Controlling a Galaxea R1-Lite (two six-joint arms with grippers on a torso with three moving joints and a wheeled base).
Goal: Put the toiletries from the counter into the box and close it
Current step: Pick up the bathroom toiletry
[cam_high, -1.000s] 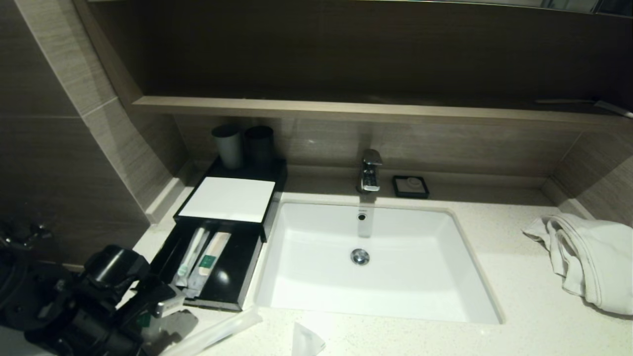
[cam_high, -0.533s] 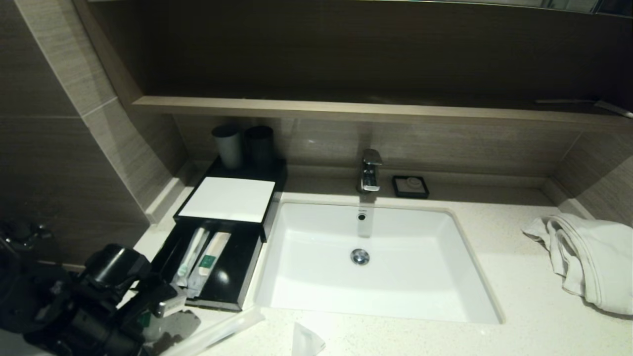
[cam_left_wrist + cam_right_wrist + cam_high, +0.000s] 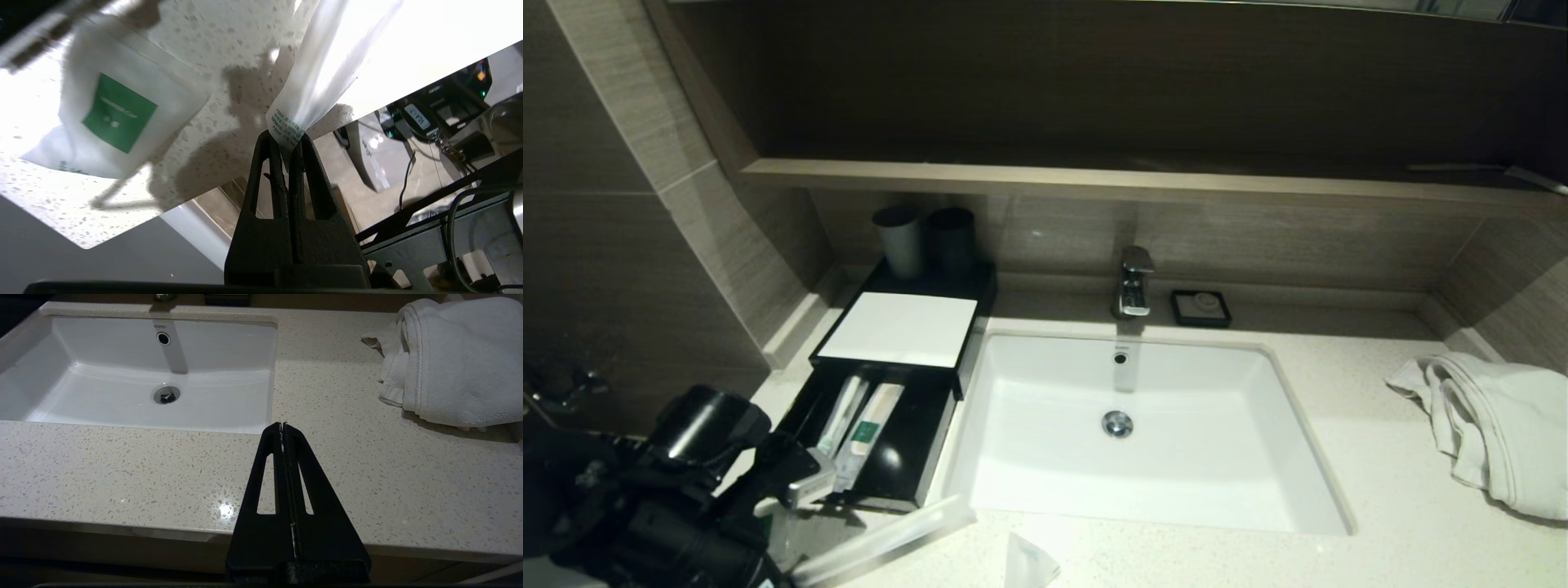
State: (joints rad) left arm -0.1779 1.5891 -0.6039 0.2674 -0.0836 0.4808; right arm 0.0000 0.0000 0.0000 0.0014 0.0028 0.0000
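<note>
Toiletries: left gripper (image 3: 288,141) pinches a long packet (image 3: 322,77); head view hides the grip.

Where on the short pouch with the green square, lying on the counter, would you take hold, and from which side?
Grip the green-square pouch by a thin edge clear of its middle, coming from above, as it seems to lie flat on the counter. The left gripper is shut on the long packet beside it, so a free gripper is needed.
</note>
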